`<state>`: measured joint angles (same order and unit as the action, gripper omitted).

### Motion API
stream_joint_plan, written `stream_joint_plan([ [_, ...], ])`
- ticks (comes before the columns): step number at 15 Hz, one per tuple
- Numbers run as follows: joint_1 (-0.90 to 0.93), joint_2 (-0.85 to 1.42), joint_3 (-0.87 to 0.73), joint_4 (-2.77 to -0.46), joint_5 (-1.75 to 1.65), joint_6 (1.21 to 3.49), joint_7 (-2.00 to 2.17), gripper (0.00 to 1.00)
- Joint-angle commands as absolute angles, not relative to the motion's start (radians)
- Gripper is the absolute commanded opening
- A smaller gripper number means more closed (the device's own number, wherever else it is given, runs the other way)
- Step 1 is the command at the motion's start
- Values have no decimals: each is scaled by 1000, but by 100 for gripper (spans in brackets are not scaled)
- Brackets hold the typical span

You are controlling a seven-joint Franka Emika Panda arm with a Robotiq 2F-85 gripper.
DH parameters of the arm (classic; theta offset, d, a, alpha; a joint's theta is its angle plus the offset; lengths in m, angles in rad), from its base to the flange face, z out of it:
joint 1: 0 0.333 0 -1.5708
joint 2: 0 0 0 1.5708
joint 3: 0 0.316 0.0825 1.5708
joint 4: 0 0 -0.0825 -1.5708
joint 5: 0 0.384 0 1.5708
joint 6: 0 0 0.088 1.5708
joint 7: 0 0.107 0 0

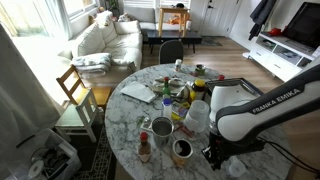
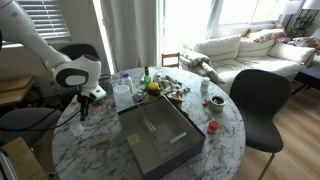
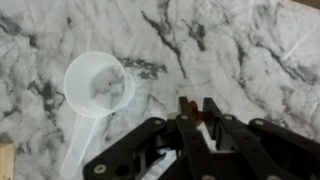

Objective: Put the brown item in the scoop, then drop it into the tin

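Note:
In the wrist view the white plastic scoop (image 3: 100, 85) lies on the marble table with its bowl up and empty and its handle running toward the lower left. My gripper (image 3: 197, 108) hovers just right of the scoop bowl. Its fingers are shut on a small brown item (image 3: 193, 112) pinched between the fingertips. In both exterior views the gripper (image 1: 215, 155) (image 2: 82, 106) points down near the table's edge. The silver tin (image 1: 162, 127) stands upright toward the middle of the table, well away from the gripper.
The round marble table (image 1: 125, 115) holds much clutter: a dark cup (image 1: 181, 150), a red-capped bottle (image 1: 144, 148), a white cup (image 1: 197, 112), and a grey tray (image 2: 160, 135). Chairs (image 2: 260, 100) stand around the table, and a sofa (image 1: 105, 40) is behind.

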<state>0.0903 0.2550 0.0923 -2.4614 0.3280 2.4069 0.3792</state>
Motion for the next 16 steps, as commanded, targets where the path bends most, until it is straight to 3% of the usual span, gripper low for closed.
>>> stream_joint_plan([
  [1, 86, 167, 89, -2502, 359, 2387, 372, 5],
  [16, 51, -123, 58, -2674, 174, 2154, 422, 5],
])
